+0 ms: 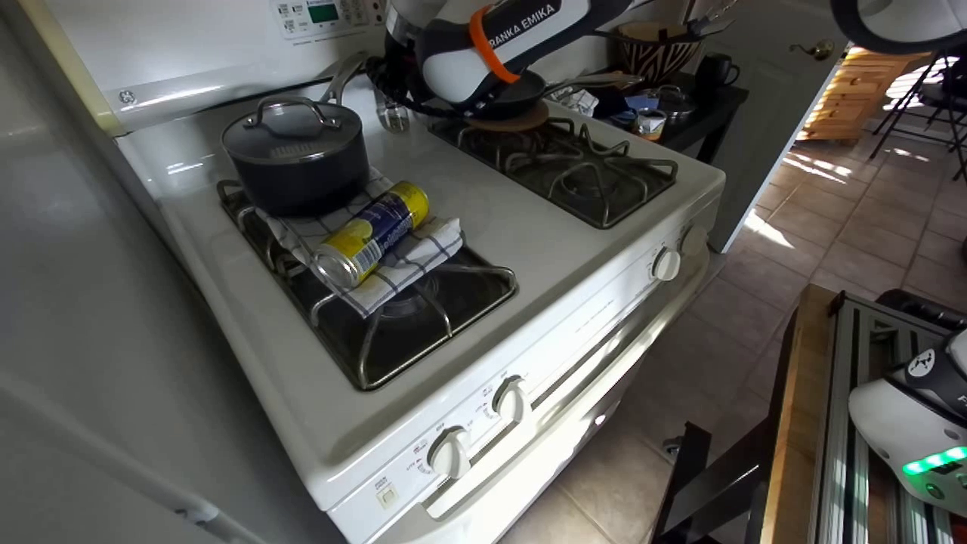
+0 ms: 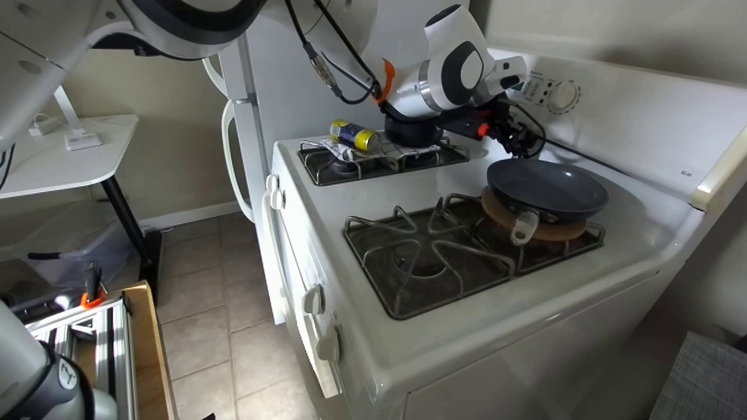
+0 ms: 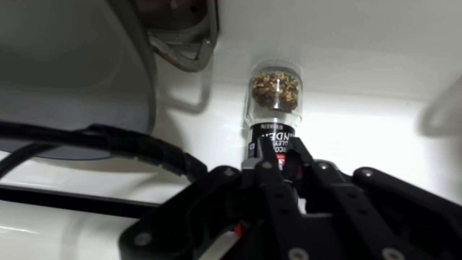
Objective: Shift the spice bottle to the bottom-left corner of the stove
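Near the back of the stove (image 1: 521, 208), on the white strip between its two pairs of burners (image 2: 420, 259), you have the glass spice bottle (image 3: 274, 108). Your wrist view looks along it: brown and tan flakes sit in its clear base, and a black label with white lettering and a red patch runs up toward your gripper (image 3: 283, 146). You have the jaws narrow, their tips over the labelled part, with a slice of label showing in the gap; from these views you cannot tell whether they grip the bottle. Its base bears on the stove. In an exterior view you see the spice bottle (image 1: 393, 117) upright, just under the gripper.

Your arm (image 1: 521, 45), banded in orange, reaches in over the stove. Beside the bottle, apart from it, you have a grey frying pan (image 2: 548, 186) on a round brown trivet (image 2: 557, 233) over a rear burner. Across the strip, a lidded saucepan (image 1: 298, 166) stands over the rear burner nearer the refrigerator (image 2: 280, 105), with a checked dish towel (image 1: 423, 261) reaching from its base toward the front burner. On that towel, in front of the saucepan, lies a yellow-and-blue can (image 1: 374, 234) on its side. White knobs (image 1: 514, 402) line the stove's front, well apart from the bottle.
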